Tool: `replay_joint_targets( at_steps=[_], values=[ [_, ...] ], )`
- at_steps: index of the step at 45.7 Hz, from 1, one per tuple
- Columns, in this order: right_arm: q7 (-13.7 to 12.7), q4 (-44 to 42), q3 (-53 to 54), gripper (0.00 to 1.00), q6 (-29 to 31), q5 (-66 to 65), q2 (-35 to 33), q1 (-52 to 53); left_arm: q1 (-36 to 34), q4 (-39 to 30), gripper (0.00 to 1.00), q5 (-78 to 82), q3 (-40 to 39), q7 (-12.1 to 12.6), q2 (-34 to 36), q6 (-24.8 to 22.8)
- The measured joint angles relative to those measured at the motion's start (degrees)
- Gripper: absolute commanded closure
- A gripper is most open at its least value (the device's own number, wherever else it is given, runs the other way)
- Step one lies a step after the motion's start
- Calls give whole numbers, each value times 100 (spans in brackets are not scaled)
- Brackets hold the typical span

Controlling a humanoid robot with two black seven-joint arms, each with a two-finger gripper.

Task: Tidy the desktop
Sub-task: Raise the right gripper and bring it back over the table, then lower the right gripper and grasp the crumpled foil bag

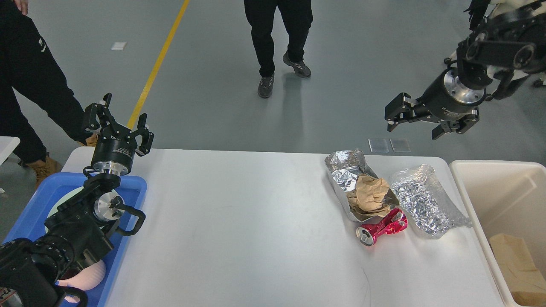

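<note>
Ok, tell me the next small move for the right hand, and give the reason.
Probably lower the right hand toward the crushed red can. The hand is open, empty and raised beyond the far edge of the desktop, while the can, the foil tray with crumpled paper and the silver bag lie there beside the cream bin.

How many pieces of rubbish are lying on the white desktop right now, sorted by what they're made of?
On the desktop:
Foil: 2, a foil tray and a crinkled foil bag
Brown paper: 1, a crumpled wad sitting in the foil tray
Metal can: 1, a crushed red can
Total: 4
</note>
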Motion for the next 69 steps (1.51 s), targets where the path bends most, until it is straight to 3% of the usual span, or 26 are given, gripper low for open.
replay_joint_targets(
  at_steps=[12,27,38,49,59,69],
  values=[
    [1,655,3,0,1201,33,173,1135,0,0,4,4,0,0,0,0],
    [-7,773,82,0,1265,21,160,1593,0,1,4,4,0,0,0,0],
    [-13,327,9,0,1261,-18,-69,542,0,1,4,0,0,0,1,0],
    [-15,-859,90,0,435,66,-650,-1381,0,0,4,0,0,0,1,0],
    [-18,-1166,527,0,-778,82,-1278,-3036,0,-1,4,-1,0,0,3,0],
    [-21,-1674,1147,0,-1130,439,-1476,-4142,0,-1,4,1,0,0,1,0]
  ],
)
